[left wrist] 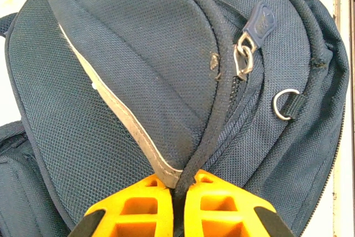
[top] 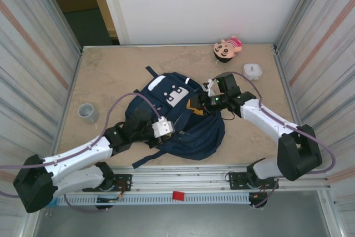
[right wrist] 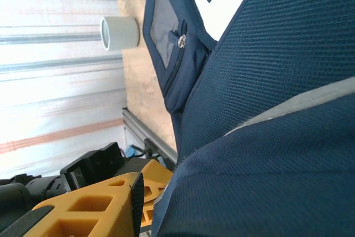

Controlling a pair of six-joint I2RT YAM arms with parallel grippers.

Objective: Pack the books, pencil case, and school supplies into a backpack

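The navy backpack (top: 183, 120) lies flat mid-table, its white patches and grey panel facing up. My left gripper (left wrist: 180, 184) is shut on the backpack's (left wrist: 138, 81) dark corded edge, right where the pale stripe (left wrist: 127, 120) ends. My right gripper (top: 195, 105) sits at the bag's upper right side. One of its orange fingers (right wrist: 94, 209) stands well off centre, a little apart from the blue fabric (right wrist: 266, 137). The fabric hides the other finger. The books, pencil case and school supplies are hidden or out of view.
A grey cup (top: 87, 112) stands left of the bag. A pink plush doll (top: 227, 48) and a white rounded box (top: 253, 71) lie at the back right. Corrugated walls close both sides, and a metal rail (top: 183, 178) runs along the near edge.
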